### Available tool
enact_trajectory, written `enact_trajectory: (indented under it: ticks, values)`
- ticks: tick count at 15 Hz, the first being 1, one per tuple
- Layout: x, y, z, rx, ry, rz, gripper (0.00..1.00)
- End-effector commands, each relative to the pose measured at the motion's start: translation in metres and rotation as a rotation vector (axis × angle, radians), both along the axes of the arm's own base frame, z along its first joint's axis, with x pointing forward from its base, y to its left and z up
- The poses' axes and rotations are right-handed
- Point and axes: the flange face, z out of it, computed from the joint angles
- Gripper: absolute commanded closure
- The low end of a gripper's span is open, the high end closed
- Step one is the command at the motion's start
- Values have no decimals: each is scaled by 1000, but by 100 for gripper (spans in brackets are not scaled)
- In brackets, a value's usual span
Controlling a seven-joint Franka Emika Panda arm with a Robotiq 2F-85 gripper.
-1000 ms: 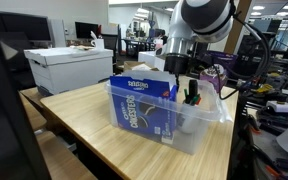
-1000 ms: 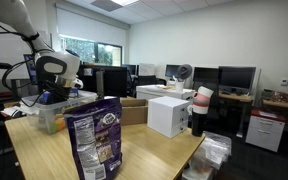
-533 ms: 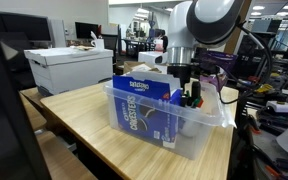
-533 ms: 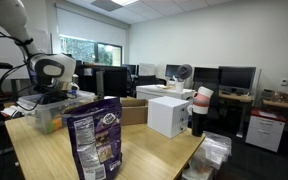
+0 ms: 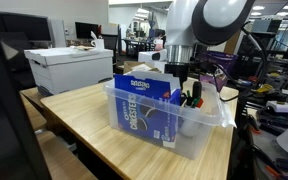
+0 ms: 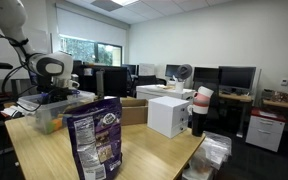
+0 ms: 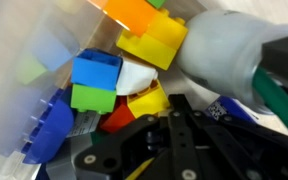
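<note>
The bin is smooth, clear plastic, the bench pale matt wood, the toy blocks hard, glossy coloured plastic.

Bright, even ceiling light. Window glare behind clear bin. Wrist view: bricks soft, blurred close-up.

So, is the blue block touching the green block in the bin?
Touching. The wrist view shows the blue block sitting directly on the green block, with no gap between their edges.
</note>
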Motion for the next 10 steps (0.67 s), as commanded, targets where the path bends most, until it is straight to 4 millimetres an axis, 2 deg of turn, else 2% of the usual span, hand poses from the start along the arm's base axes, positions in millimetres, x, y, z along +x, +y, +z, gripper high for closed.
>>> enact_trajectory:
  ticks: [1,10]
  values:
    - [3,-7,11,24,-71,-67,98]
    - [23,-16,24,120,-110,-210,98]
